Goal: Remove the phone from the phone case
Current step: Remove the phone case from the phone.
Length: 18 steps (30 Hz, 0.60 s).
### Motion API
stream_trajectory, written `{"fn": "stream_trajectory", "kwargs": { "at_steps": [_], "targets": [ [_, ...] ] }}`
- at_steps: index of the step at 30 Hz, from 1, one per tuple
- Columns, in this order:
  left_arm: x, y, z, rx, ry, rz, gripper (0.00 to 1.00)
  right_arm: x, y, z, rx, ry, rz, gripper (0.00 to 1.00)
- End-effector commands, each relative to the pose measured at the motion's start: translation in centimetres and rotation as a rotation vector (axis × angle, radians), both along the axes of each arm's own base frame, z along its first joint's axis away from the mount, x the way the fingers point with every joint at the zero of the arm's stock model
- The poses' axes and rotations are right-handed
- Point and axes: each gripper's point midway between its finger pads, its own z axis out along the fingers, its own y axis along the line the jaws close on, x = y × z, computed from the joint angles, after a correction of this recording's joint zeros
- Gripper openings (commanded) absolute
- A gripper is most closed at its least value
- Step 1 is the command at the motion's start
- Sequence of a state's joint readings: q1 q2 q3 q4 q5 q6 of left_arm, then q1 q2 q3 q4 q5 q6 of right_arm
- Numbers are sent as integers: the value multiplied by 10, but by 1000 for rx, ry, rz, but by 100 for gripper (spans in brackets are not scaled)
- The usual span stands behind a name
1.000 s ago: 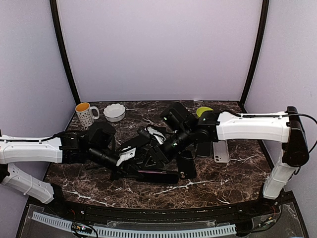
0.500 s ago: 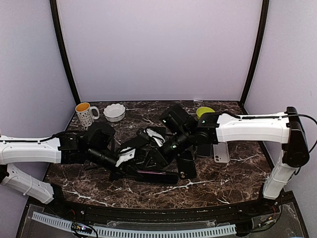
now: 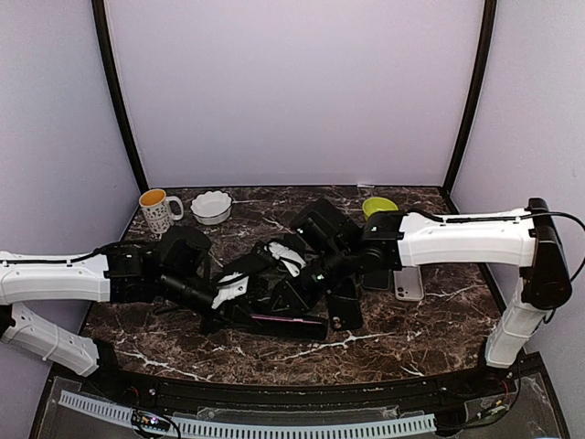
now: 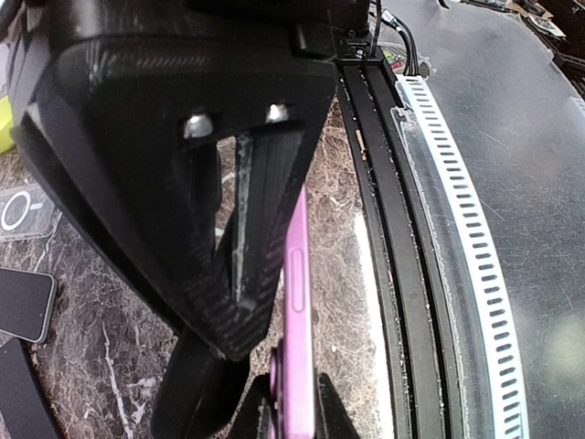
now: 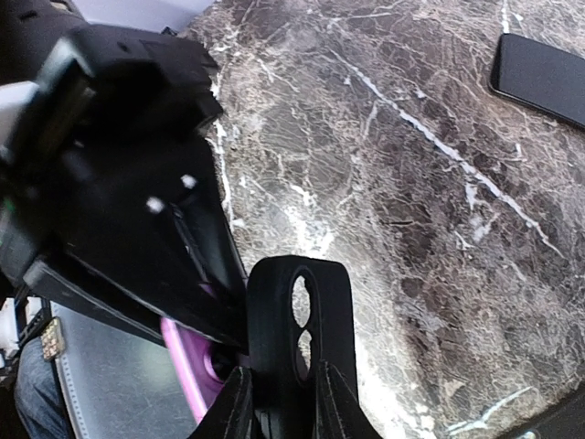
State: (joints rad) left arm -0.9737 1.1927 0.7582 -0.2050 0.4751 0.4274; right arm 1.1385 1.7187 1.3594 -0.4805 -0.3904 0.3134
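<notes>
Left wrist: pink phone (image 4: 300, 302) in left gripper (image 4: 294, 407)

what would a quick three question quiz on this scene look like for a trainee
1. True or false: the mug stands near the back left corner of the table.
2. Which thing sits right beside the mug? A) white bowl B) green bowl C) black phone
3. What colour is the edge of the phone clamped in the left gripper?

Key: 1 true; 2 A; 3 pink.
</notes>
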Motion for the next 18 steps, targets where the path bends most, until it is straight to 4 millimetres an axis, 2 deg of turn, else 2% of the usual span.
{"fn": "stream_trajectory", "kwargs": {
  "at_steps": [1,10,15,18],
  "targets": [
    [5,-7,44,-132,-108,-12,0,-14,-26,-32,-154,5,11,24],
    [12,-2,40,-98,-145,18,0,-29,-28,-17,-94,49,29,20],
    [16,4,36,-69,-175,43,0,-33,-38,-12,-82,60,5,9],
    [20,14,32,-30,-219,59,0,-26,-53,-14,-102,34,-71,8]
  ]
}}
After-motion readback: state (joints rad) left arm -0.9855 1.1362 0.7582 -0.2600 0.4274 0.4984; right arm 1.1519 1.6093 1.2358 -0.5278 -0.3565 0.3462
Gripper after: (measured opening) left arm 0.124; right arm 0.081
